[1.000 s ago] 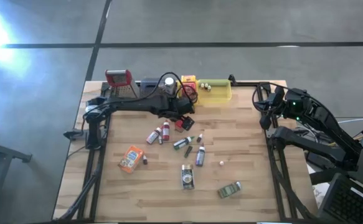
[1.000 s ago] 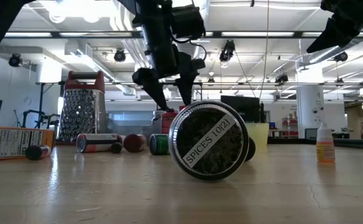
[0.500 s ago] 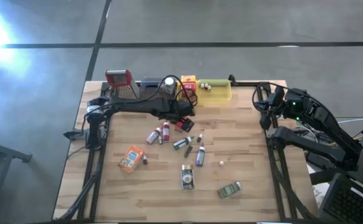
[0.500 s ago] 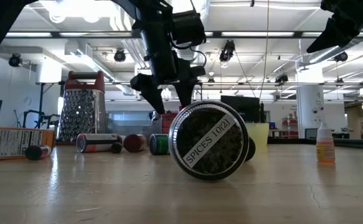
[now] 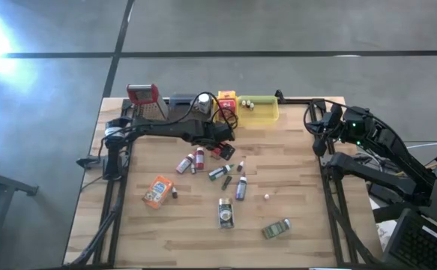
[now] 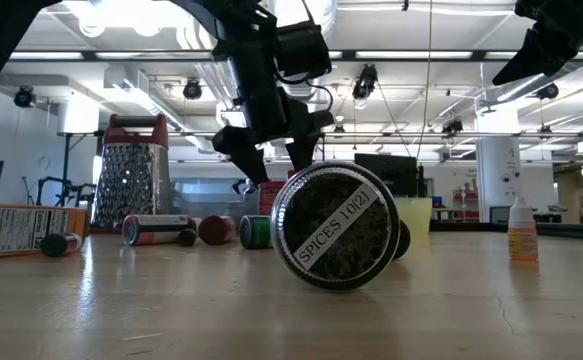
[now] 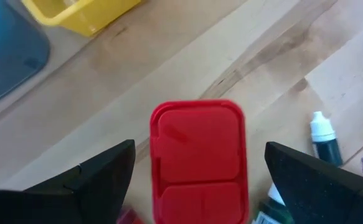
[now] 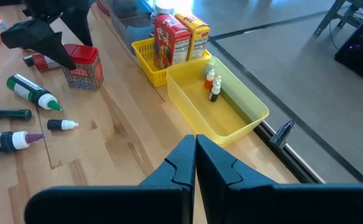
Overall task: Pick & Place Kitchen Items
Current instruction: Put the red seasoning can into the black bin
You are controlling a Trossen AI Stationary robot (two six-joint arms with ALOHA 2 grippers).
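A small red tin [image 7: 198, 158] with a red lid stands upright on the wooden table, near the yellow tray [image 8: 231, 112]. My left gripper [image 7: 200, 148] hangs open just above it, pointing steeply down, one finger on either side of the tin and apart from it; the right wrist view shows the same tin [image 8: 81, 67] below the gripper [image 8: 44, 38]. More kitchen items lie loose nearby: small bottles [image 5: 239, 187], an orange packet [image 5: 158, 190] and a spice jar [image 6: 336, 225] on its side. My right gripper [image 8: 195, 155] waits shut, high at the table's right edge.
A red-topped grater [image 5: 143, 97] stands at the far left. A grey tray [image 5: 179, 100] and upright red and yellow boxes [image 5: 226, 100] are at the far edge. Three tiny bottles [image 8: 212, 84] stand in the yellow tray. Two jars [image 5: 225, 212] lie near the front.
My left gripper has sunk a little toward the red tin, staying open. Nothing on the table has moved.
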